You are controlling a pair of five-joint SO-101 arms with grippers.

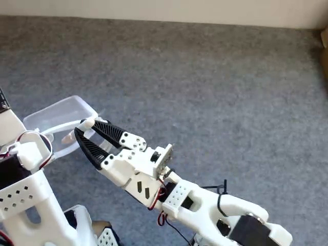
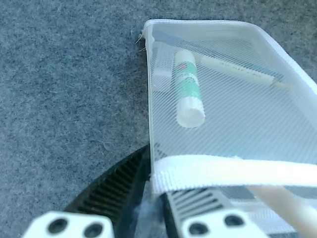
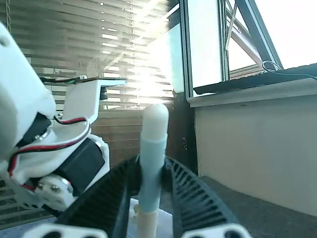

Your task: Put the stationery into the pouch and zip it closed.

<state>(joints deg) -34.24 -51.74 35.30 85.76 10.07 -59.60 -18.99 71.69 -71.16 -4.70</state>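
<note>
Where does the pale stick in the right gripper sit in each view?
High view: pale stick lies left of centre, between the fingers of the right gripper, at the pouch.
Left wrist view: pale stick slants away from the white band of the pouch.
Right wrist view: pale stick clamped in the right gripper, rounded tip beyond its fingers.
Shared landmark: the right gripper's black ribbed fingers, high and right wrist views.

Mesh pouch [image 2: 237, 114], likely plastic, rough carpet [image 1: 205, 77]
</note>
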